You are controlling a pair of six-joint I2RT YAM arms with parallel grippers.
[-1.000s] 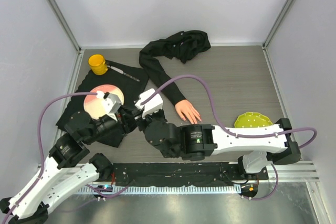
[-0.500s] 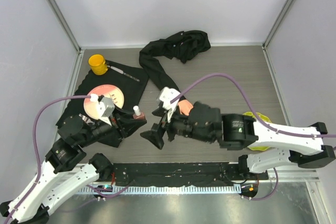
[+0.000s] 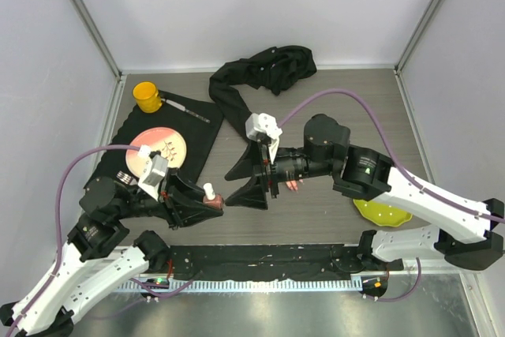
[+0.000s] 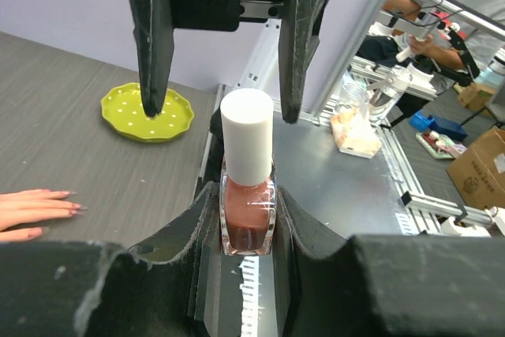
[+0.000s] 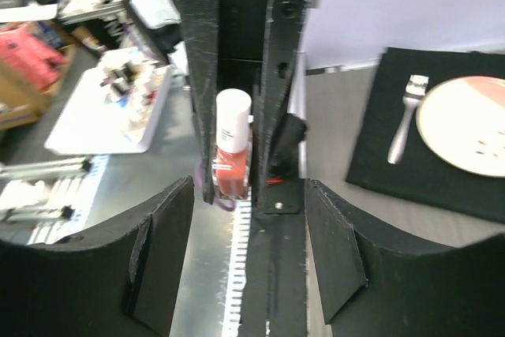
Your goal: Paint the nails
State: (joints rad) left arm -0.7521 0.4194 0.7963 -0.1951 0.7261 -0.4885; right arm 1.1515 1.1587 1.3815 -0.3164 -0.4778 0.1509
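My left gripper (image 3: 207, 201) is shut on a small polish bottle (image 3: 211, 195) with reddish-pink polish and a white cap, held upright above the table's near edge. It fills the left wrist view (image 4: 247, 211) between the pads. My right gripper (image 3: 246, 189) is open and empty, just right of the bottle and facing it; its fingers (image 4: 154, 45) hang to either side of the cap. In the right wrist view the bottle (image 5: 233, 155) stands ahead of my open right gripper (image 5: 248, 195). The mannequin hand (image 4: 31, 209) lies flat, nails (image 4: 71, 207) showing; from above it is mostly hidden under my right arm.
A black sleeve (image 3: 237, 108) runs back to a heap of black cloth (image 3: 272, 65). A black mat (image 3: 193, 128) holds a pink plate (image 3: 166, 146) and a fork (image 5: 402, 128). A yellow cup (image 3: 147, 95) stands at the back left. A green plate (image 3: 387, 212) lies at the right.
My left gripper has carried the bottle nearer the front edge. My right gripper moved a little to the right, turned, and now faces the bottle with jaws open.
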